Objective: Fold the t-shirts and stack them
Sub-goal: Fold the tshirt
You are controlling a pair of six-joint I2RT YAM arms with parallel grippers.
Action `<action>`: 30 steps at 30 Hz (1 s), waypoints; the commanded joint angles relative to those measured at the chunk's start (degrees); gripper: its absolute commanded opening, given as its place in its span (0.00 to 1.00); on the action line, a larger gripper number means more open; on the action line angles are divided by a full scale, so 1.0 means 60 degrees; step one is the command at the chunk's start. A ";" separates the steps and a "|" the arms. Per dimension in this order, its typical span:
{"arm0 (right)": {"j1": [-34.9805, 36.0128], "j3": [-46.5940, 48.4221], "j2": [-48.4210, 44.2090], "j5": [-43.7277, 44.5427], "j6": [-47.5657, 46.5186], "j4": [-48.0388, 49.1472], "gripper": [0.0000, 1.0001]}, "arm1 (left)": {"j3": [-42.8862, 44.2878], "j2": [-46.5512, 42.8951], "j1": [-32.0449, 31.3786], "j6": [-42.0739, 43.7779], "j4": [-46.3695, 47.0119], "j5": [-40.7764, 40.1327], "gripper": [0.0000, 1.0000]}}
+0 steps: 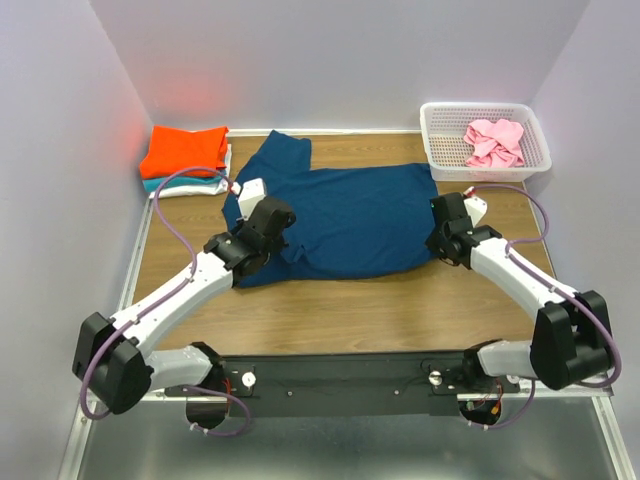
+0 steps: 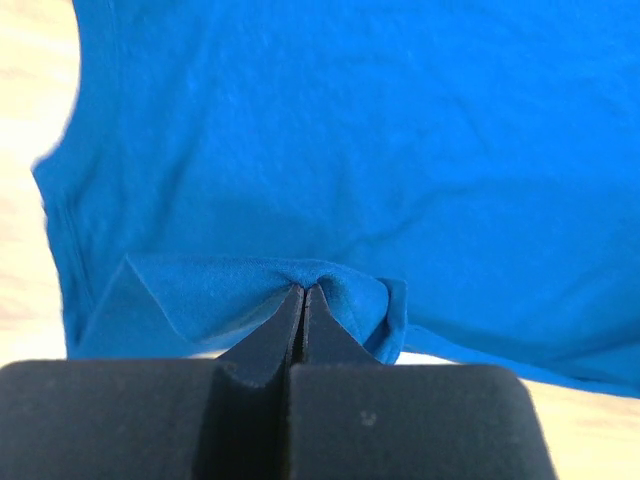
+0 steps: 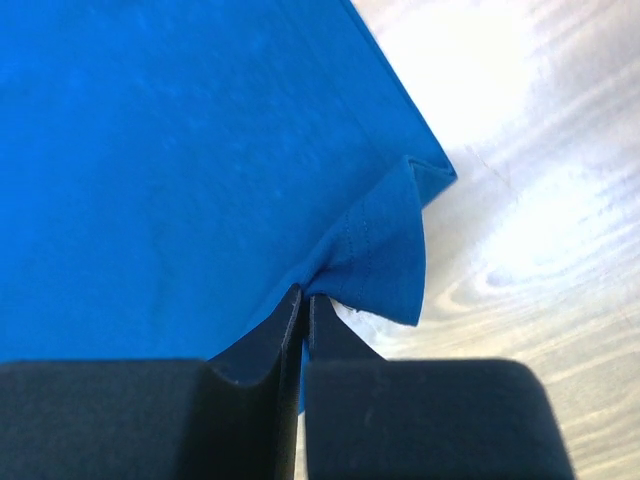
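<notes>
Table (image 1: 400, 310): wood-grain top, arms bolted at 6 o'clock. Left gripper (image 2: 303, 292): at 9 o'clock of the garment, jaws pressed together on a raised pinch of blue cloth at its edge. Right gripper (image 3: 304, 295): at 3 o'clock of the garment, jaws likewise closed on a small turned-up corner with a stitched hem. Dark blue t-shirt (image 1: 350, 215): spread flat at mid-table between the two grippers, one sleeve reaching toward 11 o'clock, no print visible. By judgement it is light, soft and limp. It will sag between the two holds and wrinkle readily, so it is best taken at opposite hem corners or edges, catching both layers and kept taut. Folded stack at 10 o'clock: orange tee (image 1: 183, 150) on top, with teal tee (image 1: 152, 184) and white tee (image 1: 195, 188) beneath. White lattice basket (image 1: 434, 148) at 2 o'clock: holds a crumpled pink tee (image 1: 493, 142), unfolded.
</notes>
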 commanded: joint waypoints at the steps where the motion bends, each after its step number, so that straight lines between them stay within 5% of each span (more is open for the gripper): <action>1: -0.0019 0.0679 0.0495 0.0581 -0.0363 -0.0055 0.10 | 0.0418 0.0452 0.0315 0.1157 0.0765 -0.0254 0.00; 12: -0.0121 0.2100 0.2120 0.0757 -0.0672 -0.0055 0.09 | 0.0726 0.1506 0.0989 0.3017 0.2288 0.0068 0.00; 30: -0.0326 0.3389 0.3835 0.0904 -0.0935 -0.0055 0.09 | 0.1298 0.3178 0.2029 0.3941 0.3431 0.0741 0.00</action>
